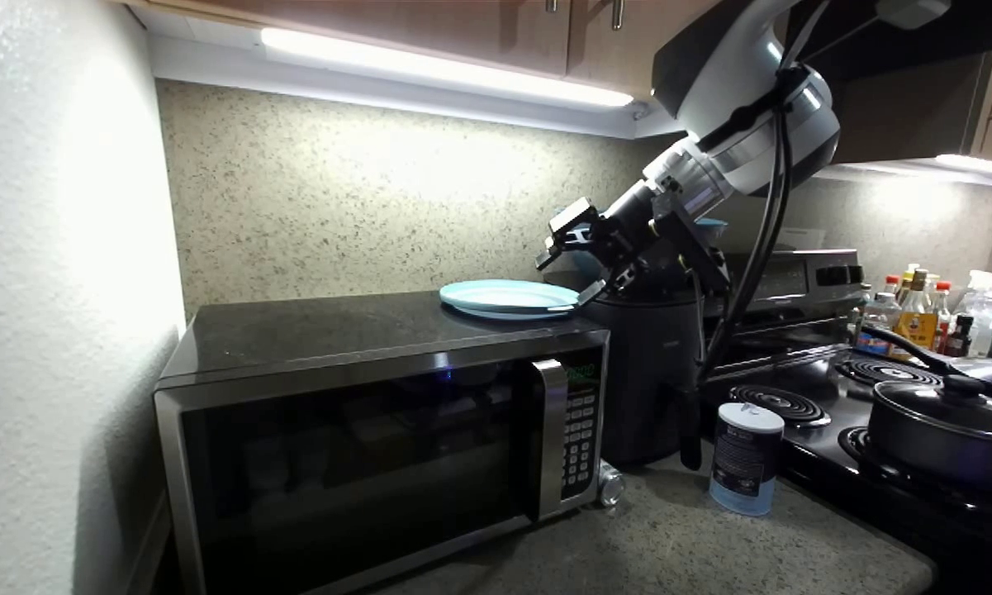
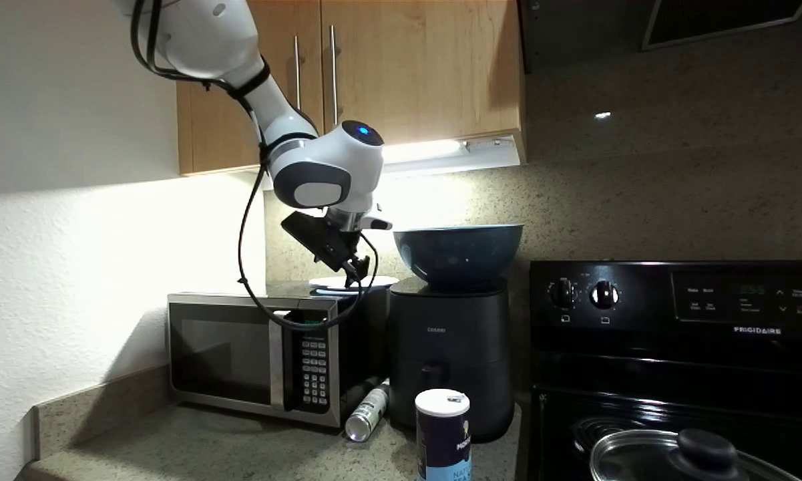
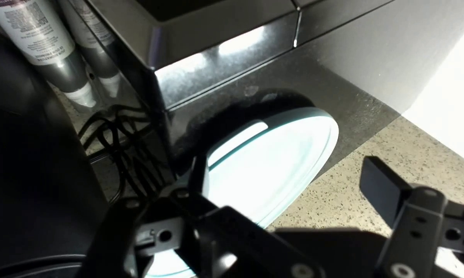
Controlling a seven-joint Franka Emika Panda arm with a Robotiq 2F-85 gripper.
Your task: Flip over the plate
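The plate lies on top of the microwave, toward its keypad end, hollow side apparently up; its rim seems to jut past that end's top edge. The pincer has its jaws wide apart with nothing clamped: the lower finger is at the rim by the microwave's keypad end, touching or just beside, I cannot tell, and the upper finger is above the microwave's top.

The step in hand looks like taking the rim. To do it well, use the overhang: set the lower finger under the rim beyond the microwave's edge, keep the upper one over the plate, then close so both faces are pinched. Pushing with one finger alone would likely skate the plate across the microwave's top. Take a deep bite, since a thin rim may pivot, and lift clear of the microwave before rolling the wrist.

The air fryer stands beside the microwave's keypad end, carrying the dark teal bowl, and cabinets hang above the microwave; turn the plate away from both.
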